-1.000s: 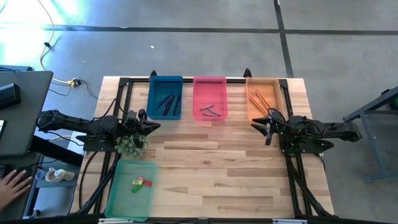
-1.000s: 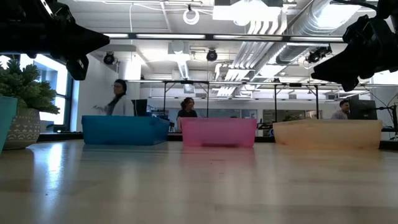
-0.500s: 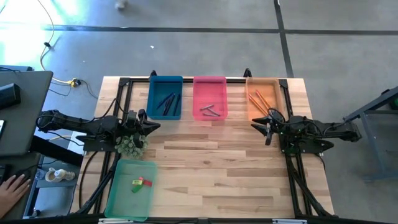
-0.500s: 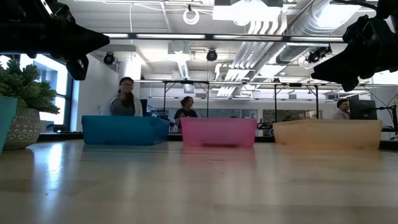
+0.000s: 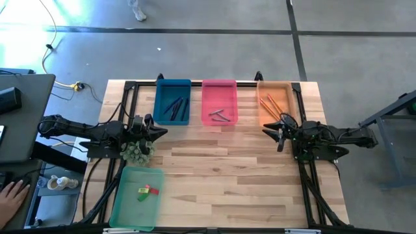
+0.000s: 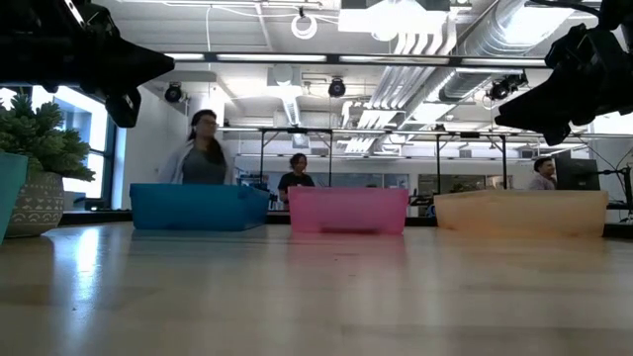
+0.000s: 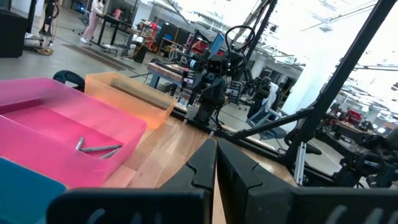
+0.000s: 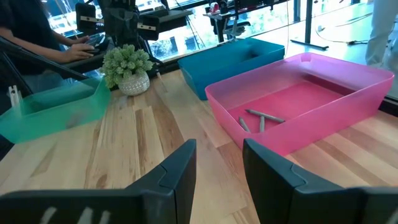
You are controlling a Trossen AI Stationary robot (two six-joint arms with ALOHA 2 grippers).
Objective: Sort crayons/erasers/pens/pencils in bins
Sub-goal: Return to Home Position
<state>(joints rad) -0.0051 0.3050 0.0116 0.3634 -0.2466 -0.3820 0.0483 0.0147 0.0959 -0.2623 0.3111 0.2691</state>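
1. Green bin (image 5: 133, 209): near left corner of the table (image 5: 227, 169). Holds the erasers (image 5: 148, 190), bunched together. Potted plant (image 5: 138, 151) just beyond it.

2. Left gripper (image 5: 158, 128): mid-depth at the table's left side, pointing inward. Fingers (image 7: 198, 169) pressed together with only a slit between; nothing held.

3. Right gripper (image 5: 268, 130): mid-depth at the right side, facing the left one, well apart from it. Fingers (image 8: 177, 171) spread; nothing between them.

4. Blue bin (image 5: 166, 88): far edge, left of the row, nearest the left gripper. Pens (image 5: 177, 107) inside, long axes roughly along the bin's length.

5. Pink bin (image 5: 219, 90): far edge, centre, between the two arms. Crayons (image 5: 220, 116) inside, lying crossed.

6. Orange bin (image 5: 283, 91): far edge, right of the row, just beyond the right gripper. Pencils (image 5: 269, 103) inside, slanted across the floor.

Note: every item lies inside a bin, beyond or beside the grippers; none sits between fingers. Judged, retreat needs no approach.
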